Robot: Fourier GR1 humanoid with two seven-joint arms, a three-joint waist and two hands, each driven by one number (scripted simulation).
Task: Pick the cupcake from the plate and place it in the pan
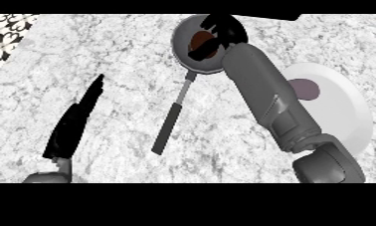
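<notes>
The grey pan (180, 46) lies at the top middle of the counter, its dark handle (170, 120) pointing down and to the left. My right hand (226, 30) reaches over the pan's bowl, fingers curled round the brown cupcake (199, 44), which shows partly between them, above the pan's inside. I cannot tell whether the cupcake touches the pan's floor. The white plate (339, 115) sits at the right, partly behind my right forearm, with a small pinkish patch (307, 89) on it. My left hand (72, 123) rests at the lower left, fingers straight and pointing up.
A black-and-white patterned surface (15, 28) shows at the top left corner. Marbled counter (125, 60) stretches between my left hand and the pan's handle.
</notes>
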